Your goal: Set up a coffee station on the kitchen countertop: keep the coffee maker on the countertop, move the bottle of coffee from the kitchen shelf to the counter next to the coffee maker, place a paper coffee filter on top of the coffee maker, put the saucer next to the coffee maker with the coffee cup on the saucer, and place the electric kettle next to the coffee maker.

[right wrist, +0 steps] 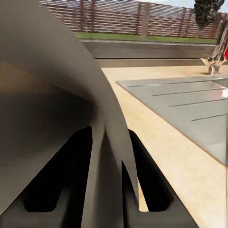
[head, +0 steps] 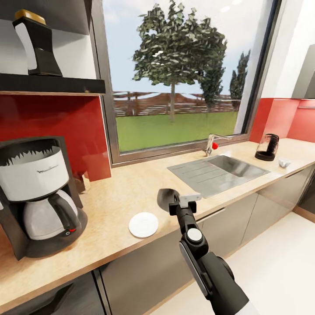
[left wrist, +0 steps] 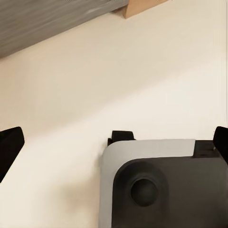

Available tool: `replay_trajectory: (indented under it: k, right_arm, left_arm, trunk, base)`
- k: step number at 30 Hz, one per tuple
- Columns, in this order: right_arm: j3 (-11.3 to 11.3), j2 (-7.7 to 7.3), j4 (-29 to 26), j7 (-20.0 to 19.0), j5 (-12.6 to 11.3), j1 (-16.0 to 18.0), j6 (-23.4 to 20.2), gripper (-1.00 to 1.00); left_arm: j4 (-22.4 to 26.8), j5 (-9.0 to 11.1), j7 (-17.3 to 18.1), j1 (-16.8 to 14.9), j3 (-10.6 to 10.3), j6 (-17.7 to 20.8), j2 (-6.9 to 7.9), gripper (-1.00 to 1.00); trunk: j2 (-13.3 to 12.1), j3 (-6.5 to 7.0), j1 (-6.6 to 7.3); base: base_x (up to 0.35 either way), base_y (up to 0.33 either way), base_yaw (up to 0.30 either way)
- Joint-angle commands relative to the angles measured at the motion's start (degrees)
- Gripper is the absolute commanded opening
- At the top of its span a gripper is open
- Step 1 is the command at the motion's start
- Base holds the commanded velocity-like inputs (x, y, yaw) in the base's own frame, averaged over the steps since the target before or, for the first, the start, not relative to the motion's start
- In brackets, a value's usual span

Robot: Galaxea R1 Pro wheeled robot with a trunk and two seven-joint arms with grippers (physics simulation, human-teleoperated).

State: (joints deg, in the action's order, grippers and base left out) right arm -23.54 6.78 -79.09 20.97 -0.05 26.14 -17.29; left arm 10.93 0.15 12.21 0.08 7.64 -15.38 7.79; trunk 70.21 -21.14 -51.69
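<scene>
— Where is the paper coffee filter (head: 166, 197)?

— Pinched in the right claw (head: 180, 201), above the surface (head: 131, 183), between the saucer (head: 143, 224) and the sink (head: 218, 170).

— And the rest?

— The coffee maker (head: 37, 197) stands at the left of the surface. The bottle of coffee (head: 37, 43) sits on the kitchen shelf (head: 52, 83) above it. The electric kettle (head: 267, 147) and the coffee cup (head: 284, 162) stand beyond the sink.

— The left claw (left wrist: 114, 142)?

— Spread wide over pale floor.
</scene>
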Motion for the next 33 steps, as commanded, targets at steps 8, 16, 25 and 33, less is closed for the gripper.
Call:
replay_trajectory:
  k: [8,16,25,33]
  right_arm:
    - [-0.1,-0.01,-0.1,0.2,-0.2,0.0,-0.3,-1.00]
    - [-0.2,-0.01,0.0,0.2,-0.2,0.0,-0.3,-1.00]
    - [-0.2,-0.01,0.0,0.2,-0.2,0.0,-0.3,-1.00]
    - [-0.2,-0.01,0.0,0.2,-0.2,0.0,-0.3,-1.00]
  left_arm:
    - [0.1,0.0,0.4,0.0,0.4,0.0,-0.05,1.00]
    - [0.1,0.0,0.4,0.0,0.5,0.0,-0.05,1.00]
    - [0.1,0.0,0.4,0.0,0.5,0.0,-0.05,1.00]
    - [0.1,0.0,0.4,0.0,0.5,0.0,-0.05,1.00]
  trunk:
    - [0.0,-0.06,-0.01]
    - [0.0,-0.06,-0.01]
    - [0.0,-0.06,-0.01]
    - [0.0,-0.06,-0.01]
  base:
    - [0.023,-0.088,0.037]
    - [0.001,-0.035,0.234]
    - [0.000,-0.002,0.268]
    - [0.000,0.000,0.270]
